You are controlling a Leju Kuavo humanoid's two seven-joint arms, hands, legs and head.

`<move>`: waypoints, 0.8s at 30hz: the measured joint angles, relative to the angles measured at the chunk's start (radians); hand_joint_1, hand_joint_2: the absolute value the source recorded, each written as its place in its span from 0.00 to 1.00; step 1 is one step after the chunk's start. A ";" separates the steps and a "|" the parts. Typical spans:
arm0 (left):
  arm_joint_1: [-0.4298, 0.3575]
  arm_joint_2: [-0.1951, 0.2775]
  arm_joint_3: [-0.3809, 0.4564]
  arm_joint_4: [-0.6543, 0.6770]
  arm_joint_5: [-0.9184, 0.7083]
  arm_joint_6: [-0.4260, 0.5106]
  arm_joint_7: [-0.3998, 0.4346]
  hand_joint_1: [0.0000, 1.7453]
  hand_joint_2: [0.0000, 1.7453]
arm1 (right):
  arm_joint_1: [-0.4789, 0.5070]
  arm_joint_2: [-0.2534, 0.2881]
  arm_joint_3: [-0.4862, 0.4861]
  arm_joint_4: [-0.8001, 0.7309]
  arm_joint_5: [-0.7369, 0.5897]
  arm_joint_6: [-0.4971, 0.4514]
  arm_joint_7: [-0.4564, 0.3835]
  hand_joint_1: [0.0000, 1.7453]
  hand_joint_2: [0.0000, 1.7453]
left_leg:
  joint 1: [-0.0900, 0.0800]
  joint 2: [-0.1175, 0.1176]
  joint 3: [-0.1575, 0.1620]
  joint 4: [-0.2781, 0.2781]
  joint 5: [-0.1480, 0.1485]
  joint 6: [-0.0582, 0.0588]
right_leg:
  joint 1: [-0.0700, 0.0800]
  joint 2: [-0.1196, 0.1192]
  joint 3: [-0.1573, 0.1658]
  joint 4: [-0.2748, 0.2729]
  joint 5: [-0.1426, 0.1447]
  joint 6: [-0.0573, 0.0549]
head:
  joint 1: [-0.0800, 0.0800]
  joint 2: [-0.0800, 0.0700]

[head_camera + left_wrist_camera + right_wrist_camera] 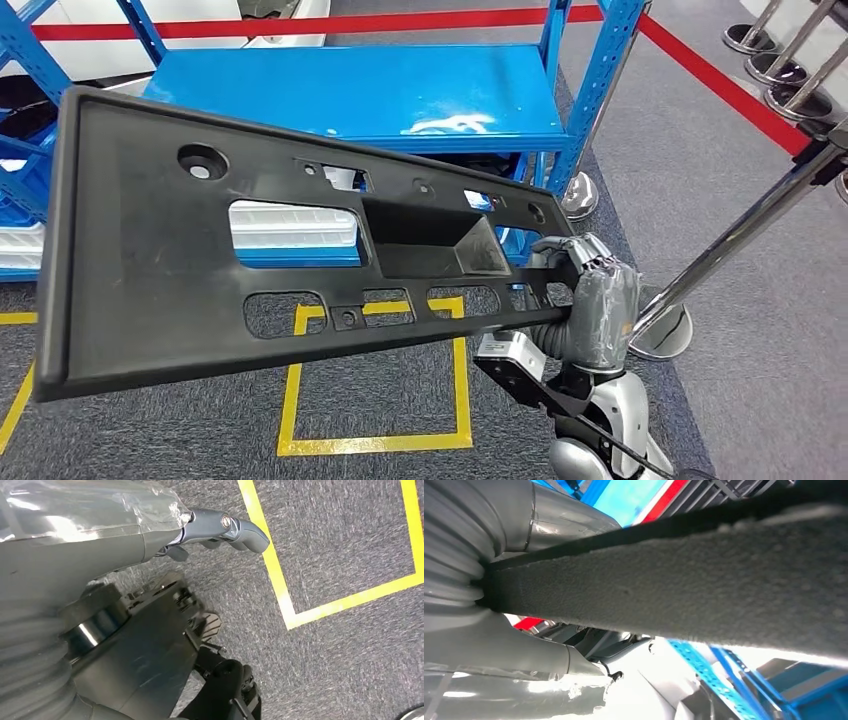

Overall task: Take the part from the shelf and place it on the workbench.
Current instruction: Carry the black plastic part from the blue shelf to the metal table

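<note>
The part (pixel 250 250), a long black plastic panel with cut-outs, is off the blue shelf (pixel 380 95) and in the air, tilted, reaching far out from the right hand (pixel 590 290), which grips one end with its fingers curled over the edge; held so far from its middle it may sag or swing, so carry it slowly and level it before the bench; the left hand (pixel 220 527) hangs over the carpet holding nothing, fingers loosely apart; no writing can be read.
</note>
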 joint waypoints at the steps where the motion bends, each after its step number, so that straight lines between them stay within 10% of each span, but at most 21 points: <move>1: 0.001 0.000 0.000 0.000 0.000 0.001 -0.001 0.00 1.00 | 0.000 0.000 0.000 0.000 0.003 0.000 0.001 1.00 1.00 | 0.000 -0.001 -0.002 -0.007 0.000 0.005 | 0.001 -0.001 -0.004 0.002 0.003 0.005 | 0.000 0.000; 4: 0.004 0.000 0.000 0.000 0.002 0.003 -0.002 0.00 1.00 | 0.002 -0.003 0.001 -0.002 0.007 -0.001 0.004 1.00 1.00 | 0.003 -0.003 -0.010 -0.014 0.012 0.026 | -0.002 -0.001 -0.024 0.040 -0.028 0.019 | 0.006 0.000; 7: 0.003 0.000 0.000 0.000 0.004 0.004 -0.002 0.00 1.00 | 0.003 -0.006 0.002 -0.004 0.008 -0.001 0.005 1.00 1.00 | 0.000 -0.005 -0.024 -0.014 0.022 0.041 | -0.004 0.004 -0.103 0.232 -0.139 0.029 | 0.022 0.000; 9: 0.006 0.000 0.000 0.000 0.006 0.005 -0.002 0.00 1.00 | 0.005 -0.007 0.003 -0.004 0.008 0.000 0.006 1.00 1.00 | -0.002 -0.010 -0.032 -0.010 0.026 0.043 | -0.004 0.004 -0.128 0.308 -0.160 0.030 | 0.031 0.000; 14: 0.003 -0.002 0.000 0.000 0.010 0.006 -0.003 0.00 1.00 | 0.008 -0.008 0.003 -0.004 0.011 0.000 0.007 1.00 1.00 | -0.003 -0.038 -0.041 -0.003 0.032 0.033 | 0.001 0.060 0.020 0.037 -0.029 0.005 | 0.044 0.000; 18: 0.003 -0.002 0.000 0.000 0.010 0.007 -0.005 0.00 1.00 | 0.008 -0.008 0.003 -0.004 0.018 0.000 0.007 1.00 1.00 | -0.005 -0.054 -0.059 0.003 0.036 0.010 | -0.001 0.040 0.034 -0.014 -0.021 -0.005 | 0.047 0.000; 24: 0.005 -0.002 0.000 0.001 0.010 0.008 -0.006 0.00 1.00 | 0.011 -0.008 0.003 -0.006 0.021 0.003 0.010 1.00 1.00 | 0.003 -0.022 -0.183 0.297 -0.108 -0.014 | -0.007 -0.021 0.030 -0.023 -0.012 -0.018 | 0.014 0.000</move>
